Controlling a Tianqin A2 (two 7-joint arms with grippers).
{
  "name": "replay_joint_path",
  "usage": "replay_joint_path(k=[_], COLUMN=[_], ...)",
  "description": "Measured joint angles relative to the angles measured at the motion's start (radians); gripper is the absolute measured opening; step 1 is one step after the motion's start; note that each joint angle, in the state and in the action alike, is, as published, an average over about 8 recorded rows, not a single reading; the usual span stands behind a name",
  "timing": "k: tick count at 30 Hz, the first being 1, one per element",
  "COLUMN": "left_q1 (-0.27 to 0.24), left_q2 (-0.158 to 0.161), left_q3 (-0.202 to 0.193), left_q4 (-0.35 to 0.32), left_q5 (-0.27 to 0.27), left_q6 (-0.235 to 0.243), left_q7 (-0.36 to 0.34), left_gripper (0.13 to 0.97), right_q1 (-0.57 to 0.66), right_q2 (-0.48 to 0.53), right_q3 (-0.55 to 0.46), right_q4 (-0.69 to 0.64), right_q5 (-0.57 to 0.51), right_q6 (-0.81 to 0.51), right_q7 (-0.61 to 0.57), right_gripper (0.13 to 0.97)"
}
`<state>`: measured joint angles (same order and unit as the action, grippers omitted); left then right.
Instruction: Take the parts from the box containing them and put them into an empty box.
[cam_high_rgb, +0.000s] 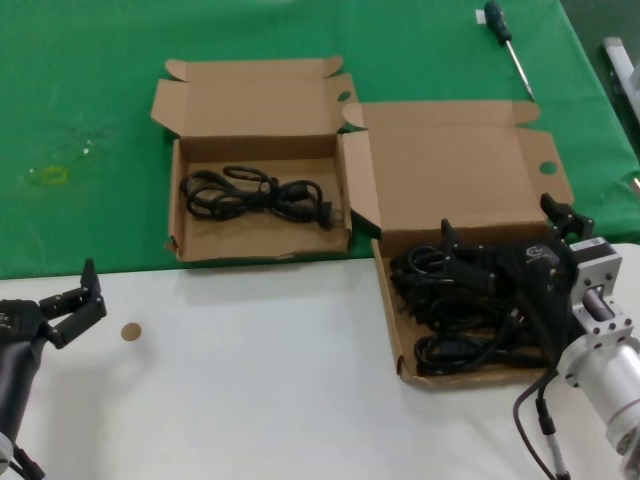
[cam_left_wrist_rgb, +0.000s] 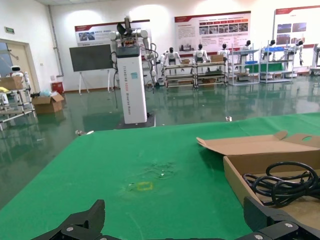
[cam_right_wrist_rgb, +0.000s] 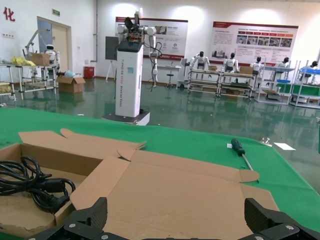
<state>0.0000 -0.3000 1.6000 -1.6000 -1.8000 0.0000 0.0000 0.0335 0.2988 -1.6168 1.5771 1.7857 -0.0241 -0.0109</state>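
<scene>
The wider brown box (cam_high_rgb: 450, 170) stands open at the right with several black power cords (cam_high_rgb: 440, 310) piled in its tray. My right gripper (cam_high_rgb: 498, 216) hovers open just above that pile, holding nothing; in the right wrist view the gripper (cam_right_wrist_rgb: 175, 207) faces the broad lid (cam_right_wrist_rgb: 175, 180). The smaller brown box (cam_high_rgb: 300, 232) stands to the left of it with one looped cord (cam_high_rgb: 255, 193) inside, also seen as the cord (cam_right_wrist_rgb: 30, 182) and the cord (cam_left_wrist_rgb: 285, 182). My left gripper (cam_high_rgb: 70, 292) rests open over the white table at the lower left, apart from both boxes.
A green-handled screwdriver (cam_high_rgb: 497, 20) lies on the green cloth (cam_high_rgb: 90, 120) at the far right back. A small brown disc (cam_high_rgb: 130, 331) sits on the white table (cam_high_rgb: 250, 380). A yellowish mark (cam_high_rgb: 55, 175) shows on the cloth at the left.
</scene>
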Motion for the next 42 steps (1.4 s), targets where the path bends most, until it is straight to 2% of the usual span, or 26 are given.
replay_joint_path(k=[42], left_q1=[0.000], left_q2=[0.000], left_q3=[0.000], left_q4=[0.000], left_q5=[0.000], left_q6=[0.000], left_q7=[0.000], left_gripper=[0.966], right_q1=[0.000], right_q2=[0.000], right_q3=[0.000], right_q4=[0.000], right_q5=[0.000], right_q6=[0.000], right_q7=[0.000], right_gripper=[0.966])
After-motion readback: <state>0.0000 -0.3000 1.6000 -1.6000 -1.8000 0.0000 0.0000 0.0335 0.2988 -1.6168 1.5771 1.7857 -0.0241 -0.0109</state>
